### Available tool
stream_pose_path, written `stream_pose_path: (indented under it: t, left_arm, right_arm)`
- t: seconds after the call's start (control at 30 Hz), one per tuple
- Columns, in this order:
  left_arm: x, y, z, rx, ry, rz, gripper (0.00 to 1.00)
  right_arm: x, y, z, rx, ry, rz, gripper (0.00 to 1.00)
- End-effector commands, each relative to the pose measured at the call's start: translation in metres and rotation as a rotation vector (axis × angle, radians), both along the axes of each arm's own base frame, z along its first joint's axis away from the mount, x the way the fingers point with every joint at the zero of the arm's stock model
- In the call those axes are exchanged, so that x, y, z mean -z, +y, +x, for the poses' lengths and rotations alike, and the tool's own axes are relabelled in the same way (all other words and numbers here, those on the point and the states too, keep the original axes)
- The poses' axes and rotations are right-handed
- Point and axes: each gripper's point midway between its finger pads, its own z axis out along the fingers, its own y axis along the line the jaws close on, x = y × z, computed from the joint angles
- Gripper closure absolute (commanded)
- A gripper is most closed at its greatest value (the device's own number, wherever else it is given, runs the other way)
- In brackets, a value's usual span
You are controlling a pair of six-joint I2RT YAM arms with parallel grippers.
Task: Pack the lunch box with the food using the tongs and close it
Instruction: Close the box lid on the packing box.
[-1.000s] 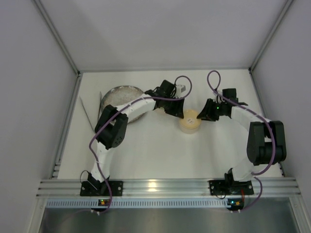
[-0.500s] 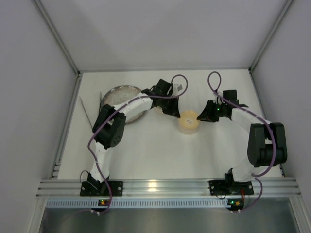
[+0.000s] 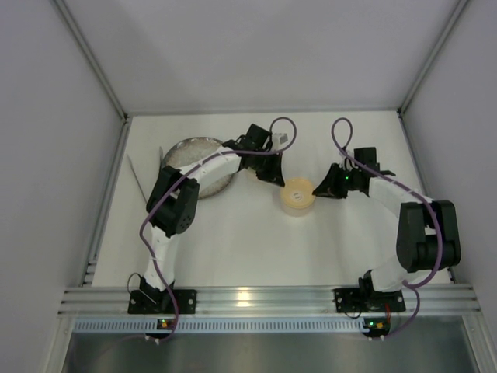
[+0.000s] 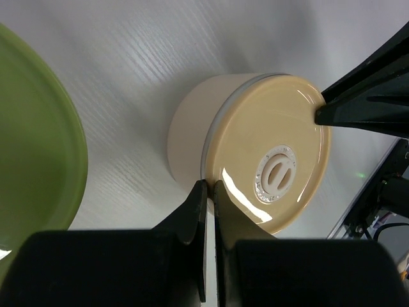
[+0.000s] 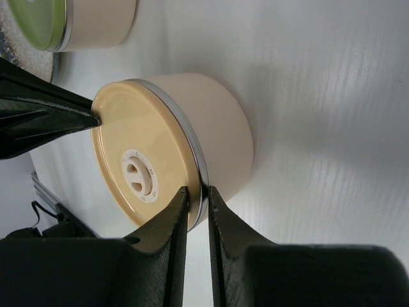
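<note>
Tan-lidded tin [image 3: 298, 196] upright at centre of white table [image 3: 233, 249]. Left gripper [image 4: 208, 188] shut, touching lid edge; right gripper [image 5: 195, 192] nearly closed at opposite rim, hold unclear. Tongs [image 3: 140, 185] flat near left edge. Grey walls [image 3: 46, 155] on three sides.

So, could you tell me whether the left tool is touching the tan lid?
Touching. In the right wrist view the left tool's shut tip meets the tan lid's rim with no gap. The left wrist view agrees.
</note>
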Motion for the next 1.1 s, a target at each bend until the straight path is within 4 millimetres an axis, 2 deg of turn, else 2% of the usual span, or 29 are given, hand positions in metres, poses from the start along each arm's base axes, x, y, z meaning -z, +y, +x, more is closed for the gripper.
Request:
stream_pose_path:
  t: [0.0, 0.37, 0.43, 0.5, 0.57, 0.6, 0.63, 0.77, 0.87, 0.97, 1.0, 1.07]
  left_arm:
    - [-0.022, -0.006, -0.014, 0.064, -0.001, -0.038, 1.00]
    - [-0.032, 0.005, -0.001, 0.042, -0.028, -0.037, 1.00]
    - [-0.031, 0.008, 0.001, 0.038, -0.033, -0.033, 1.00]
    - [-0.026, 0.011, 0.003, 0.034, -0.036, -0.015, 1.00]
    - [-0.019, 0.013, 0.002, 0.035, -0.030, 0.002, 1.00]
    - [-0.014, 0.015, 0.001, 0.033, -0.024, 0.012, 1.00]
    - [-0.012, 0.016, -0.002, 0.039, -0.015, 0.013, 1.00]
    - [-0.019, 0.015, -0.004, 0.050, -0.028, -0.004, 1.00]
    - [-0.025, 0.015, -0.001, 0.063, -0.058, -0.008, 1.00]
    - [-0.034, 0.014, 0.002, 0.072, -0.085, -0.014, 0.84]
    - [-0.036, 0.016, 0.003, 0.071, -0.086, -0.015, 0.71]
    - [-0.044, 0.017, 0.007, 0.073, -0.101, -0.027, 0.57]
  right_arm:
    - [-0.012, 0.026, -0.001, -0.065, -0.053, 0.055, 1.00]
    - [-0.025, 0.031, 0.008, -0.085, -0.079, 0.052, 1.00]
    - [-0.022, 0.030, 0.010, -0.092, -0.073, 0.034, 1.00]
    - [-0.012, 0.025, 0.005, -0.112, -0.043, -0.013, 0.86]
    - [-0.011, 0.016, 0.009, -0.138, -0.065, -0.090, 0.74]
    - [-0.011, 0.011, 0.005, -0.145, -0.049, -0.117, 0.71]
    - [-0.018, 0.005, 0.008, -0.157, -0.075, -0.168, 0.68]
    - [-0.047, -0.005, 0.025, -0.172, -0.196, -0.253, 0.66]
    - [-0.076, 0.002, 0.031, -0.215, -0.337, -0.256, 0.66]
    - [-0.084, 0.029, 0.023, -0.363, -0.461, -0.224, 0.67]
    - [-0.085, 0.035, 0.020, -0.423, -0.504, -0.228, 0.67]
    - [-0.083, 0.051, 0.009, -0.577, -0.587, -0.228, 0.66]
